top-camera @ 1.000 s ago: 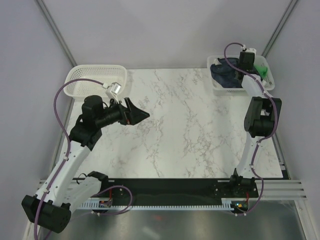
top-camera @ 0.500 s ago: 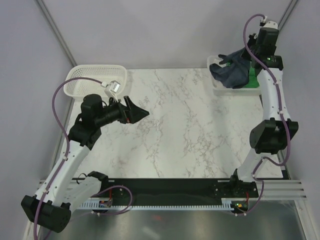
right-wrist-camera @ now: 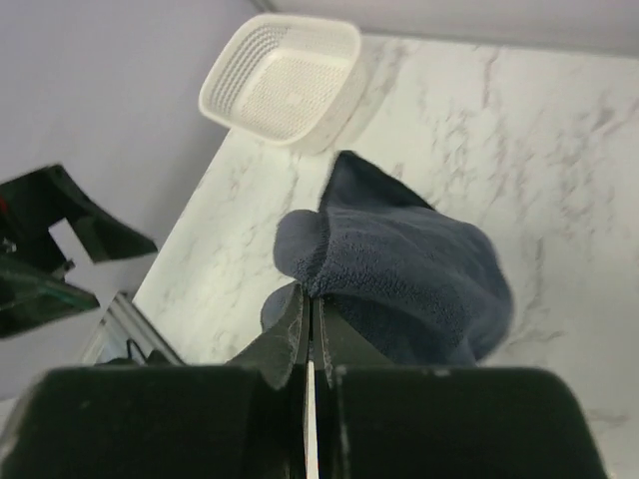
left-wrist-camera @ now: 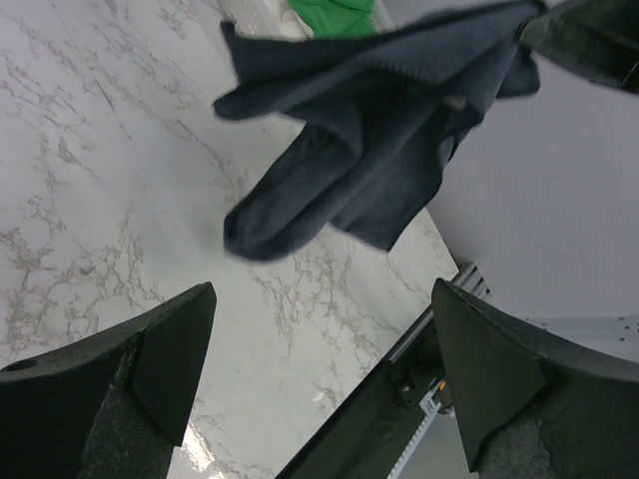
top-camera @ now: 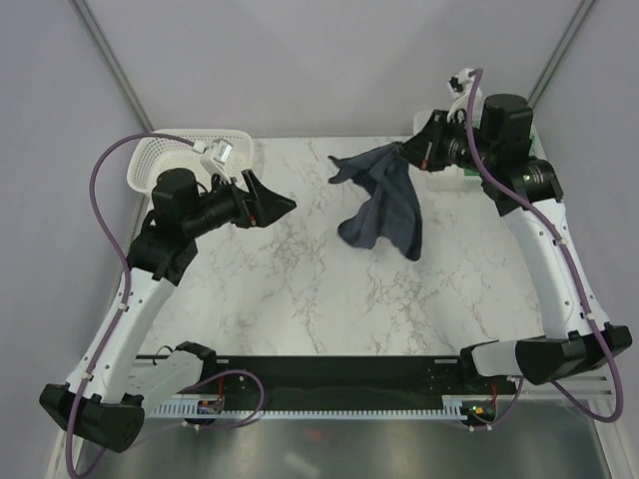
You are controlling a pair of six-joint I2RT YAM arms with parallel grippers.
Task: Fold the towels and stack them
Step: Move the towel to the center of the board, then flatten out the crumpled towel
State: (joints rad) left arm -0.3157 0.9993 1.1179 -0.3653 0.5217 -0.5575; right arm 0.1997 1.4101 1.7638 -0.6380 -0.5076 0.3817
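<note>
Clamping the right jaws fully shut on a bunched fold of the dark navy towel, pinching the cloth between the two closed tips as seen from the right wrist camera. Holding that towel up over the far right part of the marble table, with the right arm reaching in from the right side. Hanging from the pinch in loose, crumpled folds, trailing down and to the left, one corner sticking out leftward. Not showing clearly whether the lowest fold is touching the table or dangling just above it.

Spreading the left jaws wide, gripping nothing. Pointing them across the table toward the hanging towel, well apart from it, with the left arm raised above the left side of the table.

Peeking out behind the navy cloth in the left wrist view, a patch of the bright green towel, lying at the far right corner, where the rim of a white basket is showing beneath the right arm. Sitting at the far left corner, a second white mesh basket.
</note>
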